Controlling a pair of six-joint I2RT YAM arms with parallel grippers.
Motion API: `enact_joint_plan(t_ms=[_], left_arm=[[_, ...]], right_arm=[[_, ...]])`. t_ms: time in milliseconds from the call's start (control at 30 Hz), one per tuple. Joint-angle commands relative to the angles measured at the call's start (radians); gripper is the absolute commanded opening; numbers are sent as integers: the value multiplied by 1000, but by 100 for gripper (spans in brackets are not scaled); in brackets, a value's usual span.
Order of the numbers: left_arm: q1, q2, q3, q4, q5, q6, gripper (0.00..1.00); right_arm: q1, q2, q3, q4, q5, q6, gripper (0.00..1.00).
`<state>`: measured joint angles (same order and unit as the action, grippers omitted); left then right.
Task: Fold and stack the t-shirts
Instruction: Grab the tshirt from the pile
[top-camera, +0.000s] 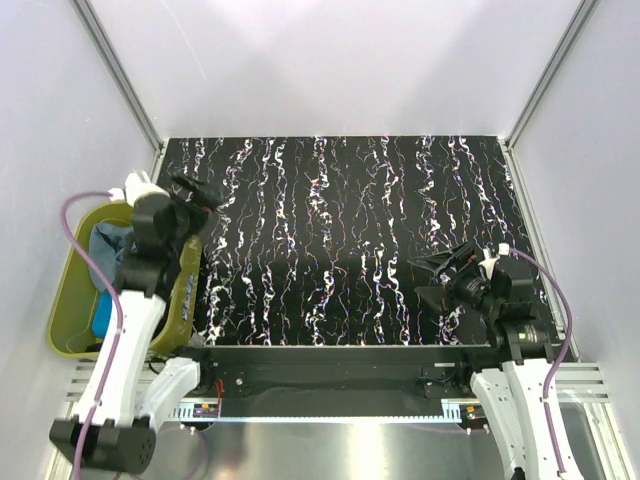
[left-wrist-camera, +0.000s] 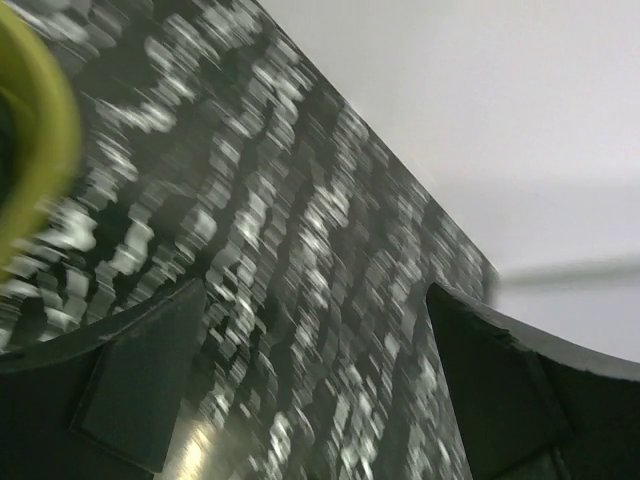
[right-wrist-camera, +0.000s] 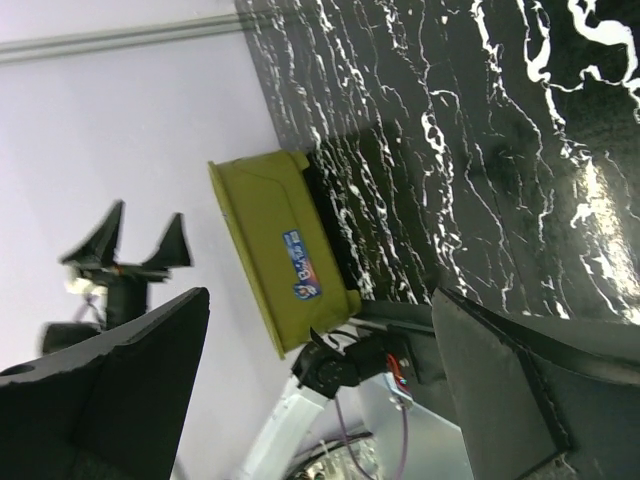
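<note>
Left end effector (top-camera: 200, 190) agape near tub (top-camera: 60, 305)

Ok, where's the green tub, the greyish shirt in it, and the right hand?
green tub (top-camera: 60, 305): top view, left rim.
greyish shirt (top-camera: 106, 243): top view, bunched cloth in tub.
right hand (top-camera: 425, 278): top view, between its open fingertips.
</note>
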<state>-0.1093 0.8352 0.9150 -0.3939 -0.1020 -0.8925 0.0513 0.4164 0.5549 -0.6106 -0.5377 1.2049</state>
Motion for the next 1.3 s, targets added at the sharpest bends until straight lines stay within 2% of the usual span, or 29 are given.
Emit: enact_joint_plan(t_ms=[0, 67, 100, 200, 333, 467, 600, 833, 933, 967, 1033, 1067, 1167, 1200, 1267], left_arm=[[43, 167, 165, -211, -350, 98, 99], [95, 243, 266, -287, -407, 98, 99], [108, 310, 300, -377, -448, 90, 99], [239, 390, 351, -436, -440, 49, 99], [359, 444, 285, -360, -401, 66, 99], [469, 499, 206, -211, -273, 84, 94], [493, 629, 209, -148, -174, 92, 92], [502, 784, 191, -149, -156, 9, 93], [510, 861, 214, -152, -78, 33, 61], [510, 863, 213, -152, -70, 33, 47], [511, 817, 199, -149, -85, 27, 37], [508, 767, 196, -151, -109, 32, 28], [508, 678, 196, -164, -151, 56, 14], [510, 609, 205, -192, -184, 56, 6], [508, 508, 219, -236, -206, 56, 0]], right_arm=[[-2, 71, 80, -147, 28, -126, 100], [-4, 96, 111, -161, 41, -171, 100], [-2, 116, 120, -164, 56, -182, 100], [-4, 162, 143, -169, 62, -196, 100], [-4, 235, 172, -172, 62, -231, 100], [-2, 304, 212, -172, 93, -266, 100], [-2, 393, 240, -164, 105, -278, 100], [-2, 467, 267, -127, 130, -265, 100], [-4, 486, 267, -113, 136, -254, 100], [-2, 489, 266, -112, 137, -251, 100], [-4, 492, 266, -110, 137, -248, 100], [-4, 490, 266, -110, 136, -245, 100], [-2, 484, 267, -110, 127, -242, 100], [-2, 478, 264, -107, 114, -239, 100], [-1, 463, 258, -104, 105, -232, 100]])
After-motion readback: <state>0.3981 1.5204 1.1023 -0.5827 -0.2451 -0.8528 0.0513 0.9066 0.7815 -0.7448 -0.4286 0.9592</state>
